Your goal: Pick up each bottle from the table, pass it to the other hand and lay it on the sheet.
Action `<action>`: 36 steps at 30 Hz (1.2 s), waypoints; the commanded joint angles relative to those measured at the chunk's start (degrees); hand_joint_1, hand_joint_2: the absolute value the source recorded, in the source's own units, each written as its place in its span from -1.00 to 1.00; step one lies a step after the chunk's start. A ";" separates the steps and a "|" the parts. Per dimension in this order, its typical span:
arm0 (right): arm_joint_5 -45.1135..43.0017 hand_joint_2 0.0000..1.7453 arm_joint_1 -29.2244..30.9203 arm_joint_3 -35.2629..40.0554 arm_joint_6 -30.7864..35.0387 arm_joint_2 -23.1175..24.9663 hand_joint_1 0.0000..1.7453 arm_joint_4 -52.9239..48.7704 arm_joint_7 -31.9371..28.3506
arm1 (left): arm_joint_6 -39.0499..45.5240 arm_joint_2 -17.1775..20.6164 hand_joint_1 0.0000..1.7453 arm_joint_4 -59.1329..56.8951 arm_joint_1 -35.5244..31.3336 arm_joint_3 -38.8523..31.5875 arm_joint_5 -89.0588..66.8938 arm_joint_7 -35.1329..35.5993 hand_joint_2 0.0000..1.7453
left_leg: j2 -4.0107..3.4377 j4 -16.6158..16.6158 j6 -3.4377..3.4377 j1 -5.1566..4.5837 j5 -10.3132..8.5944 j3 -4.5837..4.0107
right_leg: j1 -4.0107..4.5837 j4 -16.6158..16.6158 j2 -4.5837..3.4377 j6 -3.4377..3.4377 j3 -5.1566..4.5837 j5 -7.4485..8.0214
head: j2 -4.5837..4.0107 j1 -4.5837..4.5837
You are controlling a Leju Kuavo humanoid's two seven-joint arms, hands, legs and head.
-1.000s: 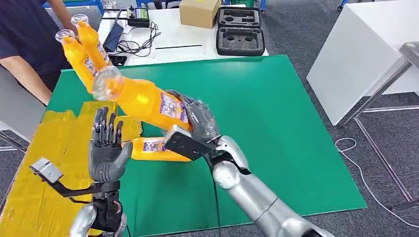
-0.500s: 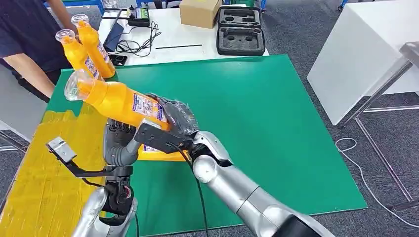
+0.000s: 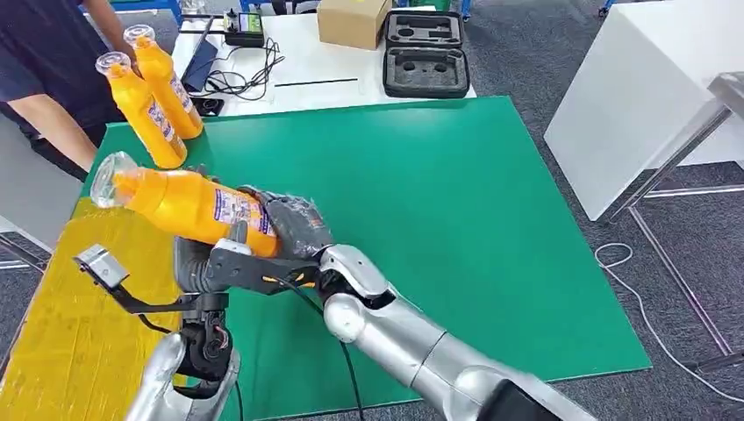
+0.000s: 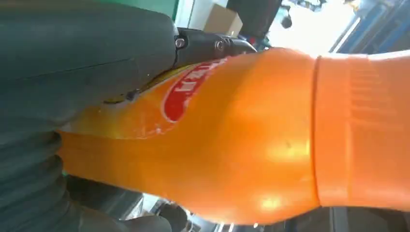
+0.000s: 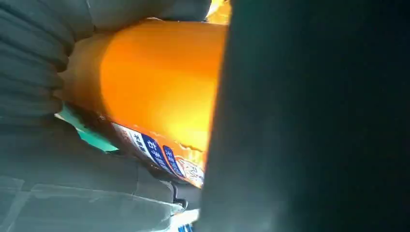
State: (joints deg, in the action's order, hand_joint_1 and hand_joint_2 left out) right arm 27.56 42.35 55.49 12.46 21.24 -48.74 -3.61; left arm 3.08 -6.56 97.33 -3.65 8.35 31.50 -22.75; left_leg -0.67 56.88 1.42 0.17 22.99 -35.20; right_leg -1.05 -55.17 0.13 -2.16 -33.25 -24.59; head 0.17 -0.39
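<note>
R hand (image 3: 294, 224) grips bottle (image 3: 189, 203) at base end; bottle near-horizontal, cap toward sheet (image 3: 79, 307), above mat (image 3: 456, 193) edge. L hand (image 3: 200, 267) directly under bottle, touching it; grip state can't tell. Two bottles (image 3: 149, 83) upright at mat's far corner, next to person (image 3: 44, 61).

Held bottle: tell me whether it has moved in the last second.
Yes. The held bottle in the right hand has swung left and down, from over the green mat toward the yellow sheet, its cap now at the mat's left edge.
</note>
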 commanded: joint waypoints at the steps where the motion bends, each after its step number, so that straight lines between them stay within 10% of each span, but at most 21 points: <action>1: 5.94 1.00 -4.81 14.56 -3.11 -1.24 1.00 1.15 0.51 | 1.38 -0.52 -1.00 1.01 -1.63 -2.34 -2.00 -1.33 1.00 | 0.10 -0.12 -0.08 0.09 0.10 0.35 | 0.09 0.18 0.05 0.12 0.40 -0.08 | 0.00 -0.05; 8: 9.18 1.00 -7.53 14.79 -4.05 -1.24 1.00 1.08 -0.53 | 1.86 -1.19 -1.00 1.93 -0.94 -4.19 -2.66 -1.24 1.00 | 0.21 -0.05 -0.10 0.13 0.10 0.27 | 0.11 0.12 0.15 0.14 0.35 -0.13 | 0.00 -0.05; 9: 9.29 1.00 -7.51 14.23 -3.87 -1.24 1.00 1.09 -0.44 | 1.84 -1.18 1.00 1.63 -1.17 -4.10 -2.67 -1.20 1.00 | 0.19 -0.08 -0.09 0.11 0.06 0.23 | 0.09 0.15 0.14 0.12 0.29 -0.09 | 0.00 -0.05; 36: 7.74 1.00 -7.17 8.14 -5.51 -1.24 1.00 1.91 0.08 | 2.38 -0.32 1.00 2.59 -0.07 -3.20 -2.38 -1.44 1.00 | 0.34 -0.02 -0.11 0.13 0.10 0.24 | 0.12 0.10 0.27 0.17 0.31 -0.15 | 0.00 -0.02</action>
State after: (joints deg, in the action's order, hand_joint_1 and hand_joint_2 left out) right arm 35.30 39.16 61.13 10.91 21.24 -48.98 -3.13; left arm 5.22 -6.60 99.01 1.94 4.85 29.31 -24.37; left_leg -0.81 56.88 1.40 0.17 23.01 -35.26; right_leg -1.06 -55.17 -0.02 -2.13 -33.41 -24.57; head 0.17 -0.42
